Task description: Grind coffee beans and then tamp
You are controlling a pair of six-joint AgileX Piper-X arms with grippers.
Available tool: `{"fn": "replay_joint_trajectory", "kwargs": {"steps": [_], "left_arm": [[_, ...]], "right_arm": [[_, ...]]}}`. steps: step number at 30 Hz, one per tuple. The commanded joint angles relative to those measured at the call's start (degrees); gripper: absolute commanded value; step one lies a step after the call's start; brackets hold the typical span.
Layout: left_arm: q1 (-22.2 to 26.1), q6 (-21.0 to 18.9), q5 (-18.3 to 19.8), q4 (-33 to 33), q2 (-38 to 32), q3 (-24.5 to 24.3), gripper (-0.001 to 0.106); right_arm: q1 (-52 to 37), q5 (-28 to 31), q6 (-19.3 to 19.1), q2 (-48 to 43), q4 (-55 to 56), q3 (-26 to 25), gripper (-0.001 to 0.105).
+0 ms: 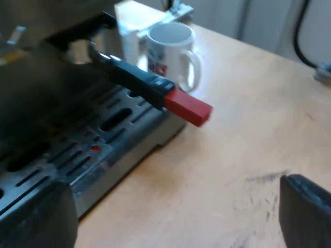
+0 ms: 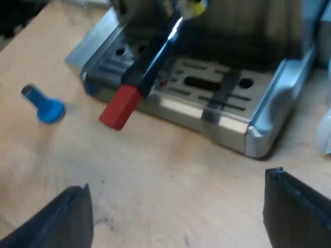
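Observation:
The metal holder is locked into the espresso machine's front (image 1: 77, 150); its dark handle (image 1: 135, 78) sticks out over the slotted drip tray and ends in a red tip (image 1: 189, 107). From the other side the same handle (image 2: 152, 59) and red end (image 2: 120, 107) show above the drip tray (image 2: 207, 98). A blue tamper (image 2: 45, 106) lies on the wooden table near the red end. My left gripper (image 1: 178, 219) is open, low over the table beside the tray's edge. My right gripper (image 2: 178, 217) is open too, facing the machine's front with nothing between its fingers.
A white mug (image 1: 173, 51) with a printed side stands on the table just behind the handle's red end, next to a white box. The wooden table (image 1: 258, 134) stretches out bare beyond the tray.

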Motion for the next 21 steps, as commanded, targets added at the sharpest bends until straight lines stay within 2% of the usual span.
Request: {"fn": "replay_joint_trajectory", "kwargs": {"steps": [1,7,11,14,19,21], "left_arm": [[-1.7,1.6,0.7,-1.2,1.3,-0.3,0.08],[-3.3,3.0,1.1,-3.6,4.2,-0.3,0.08],[-3.3,3.7,1.6,-3.6,5.7,-0.3,0.08],[-3.3,3.7,1.6,-3.9,6.4,-0.3,0.08],[-3.3,3.7,1.6,-4.6,7.0,-0.3,0.08],[-3.3,3.7,1.8,-4.9,7.5,-0.3,0.08]], "right_arm": [[3.6,2.1,-0.9,0.9,-2.2,-0.7,0.069],[15.3,9.2,-0.8,3.5,-8.0,-0.7,0.069],[23.7,18.0,-0.1,4.9,-10.3,-0.7,0.069],[30.6,24.5,2.2,6.3,-11.0,-0.7,0.069],[39.5,35.5,9.2,8.5,-13.1,0.5,0.069],[40.4,36.4,9.9,8.5,-13.3,0.8,0.069]]}}
